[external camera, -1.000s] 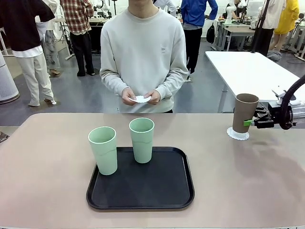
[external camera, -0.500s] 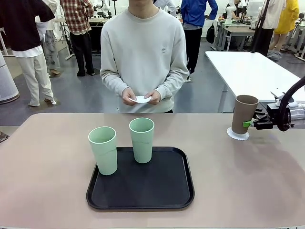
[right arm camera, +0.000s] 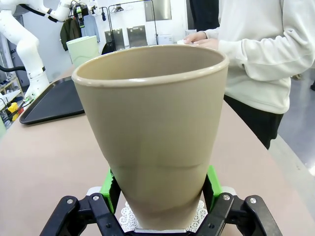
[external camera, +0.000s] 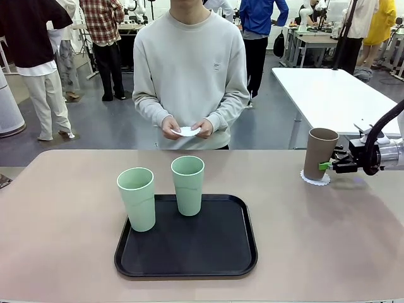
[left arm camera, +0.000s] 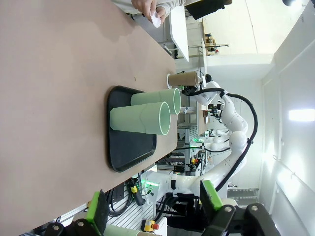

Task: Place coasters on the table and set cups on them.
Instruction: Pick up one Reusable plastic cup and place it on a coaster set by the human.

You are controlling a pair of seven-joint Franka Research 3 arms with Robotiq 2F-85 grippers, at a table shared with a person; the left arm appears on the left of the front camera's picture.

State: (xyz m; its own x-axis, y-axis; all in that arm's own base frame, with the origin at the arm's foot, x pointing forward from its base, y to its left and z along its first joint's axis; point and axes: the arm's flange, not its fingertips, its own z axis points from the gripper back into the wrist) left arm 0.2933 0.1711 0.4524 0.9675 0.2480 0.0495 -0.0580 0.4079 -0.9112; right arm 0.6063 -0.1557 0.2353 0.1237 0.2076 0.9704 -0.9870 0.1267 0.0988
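Note:
The brown-tan cup [external camera: 320, 151] stands on a white lacy coaster [external camera: 314, 180] at the far right of the beige table [external camera: 315, 240]. My right gripper [external camera: 325, 165] is shut on its lower part. In the right wrist view the cup [right arm camera: 152, 128] sits between the green pads [right arm camera: 110, 189], with the coaster [right arm camera: 199, 214] under it. Two mint green cups [external camera: 137, 197] [external camera: 188, 184] stand upright on the black tray [external camera: 189, 255]. The person holds another coaster [external camera: 186, 131] in both hands. My left gripper [left arm camera: 152, 206] is open, far from the mint cups [left arm camera: 142, 118].
The person stands at the far edge of the table, at the middle. A glossy white table [external camera: 334, 88] stands behind the right end. The tray takes up the middle front, with bare tabletop on both sides of it.
The brown cup and my right gripper have shifted slightly left and down, and the cup has come down onto the coaster. The person and the mint cups have not moved.

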